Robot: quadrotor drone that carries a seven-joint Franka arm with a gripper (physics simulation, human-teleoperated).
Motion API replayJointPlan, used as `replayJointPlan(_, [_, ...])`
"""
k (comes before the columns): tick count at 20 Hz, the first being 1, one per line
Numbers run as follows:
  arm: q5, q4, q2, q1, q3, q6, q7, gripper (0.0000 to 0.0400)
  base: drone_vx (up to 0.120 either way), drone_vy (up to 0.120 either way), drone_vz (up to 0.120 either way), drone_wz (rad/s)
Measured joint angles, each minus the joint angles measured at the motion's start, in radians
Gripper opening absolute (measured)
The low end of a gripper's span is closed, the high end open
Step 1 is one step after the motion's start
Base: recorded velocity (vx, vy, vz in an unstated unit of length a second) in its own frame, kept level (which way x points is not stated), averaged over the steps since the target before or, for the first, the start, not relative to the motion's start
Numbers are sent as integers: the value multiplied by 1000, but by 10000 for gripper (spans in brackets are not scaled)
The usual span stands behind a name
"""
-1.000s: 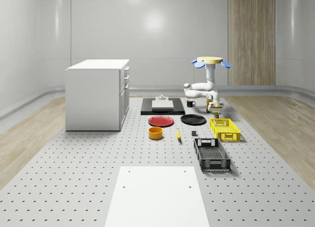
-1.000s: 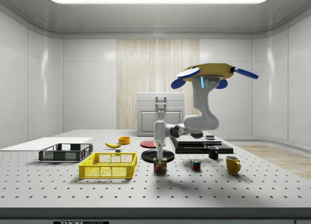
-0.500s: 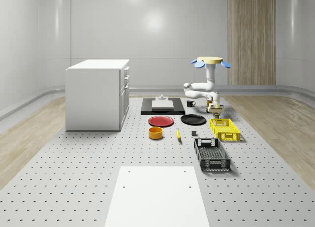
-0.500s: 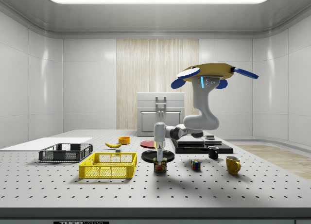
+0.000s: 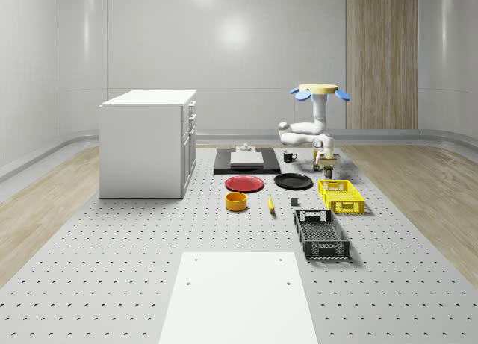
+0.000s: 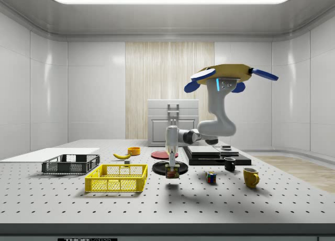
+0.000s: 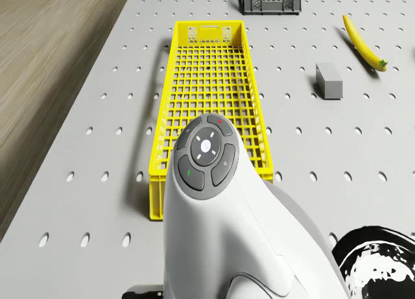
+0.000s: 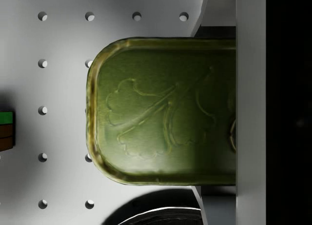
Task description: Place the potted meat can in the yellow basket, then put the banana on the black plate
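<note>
The potted meat can [image 6: 172, 172] hangs a little above the table, with my gripper [image 6: 171, 168] shut on it. Its green embossed lid [image 8: 161, 110] is close in the wrist view, with one finger [image 8: 251, 108] across its end. The drone [image 6: 230, 76] hovers above the table's far end, its arm reaching down. The yellow basket [image 6: 117, 178] stands just to the side view's left of the can, and it lies ahead of the arm as the yellow basket [image 7: 207, 85] in the drone view. The banana [image 5: 270, 204] lies on the table near the black plate [image 5: 293, 181].
A black crate [image 5: 321, 233] stands in front of the basket. A red plate [image 5: 244, 183], an orange bowl [image 5: 236, 201] and a small grey block [image 7: 329, 80] are near the banana. A colour cube [image 6: 211, 177], a yellow mug [image 6: 250, 177] and a black mug [image 6: 229, 164] sit to the side view's right. A white cabinet [image 5: 148, 142] stands at the left.
The can has left the table and risen a little in the shut gripper. The drone and arm have moved up slightly with it.
</note>
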Motion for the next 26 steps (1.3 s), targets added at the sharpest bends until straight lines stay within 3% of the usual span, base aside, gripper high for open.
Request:
replayJointPlan(4, [22,-3,-5,-3,22,-2,5,288,0,0,120,0])
replayJointPlan(8, [34,-4,-12,-5,32,2,8,288,120,0,110,0])
replayJointPlan(26, [53,-3,-44,-13,44,30,16,288,120,0,0,0])
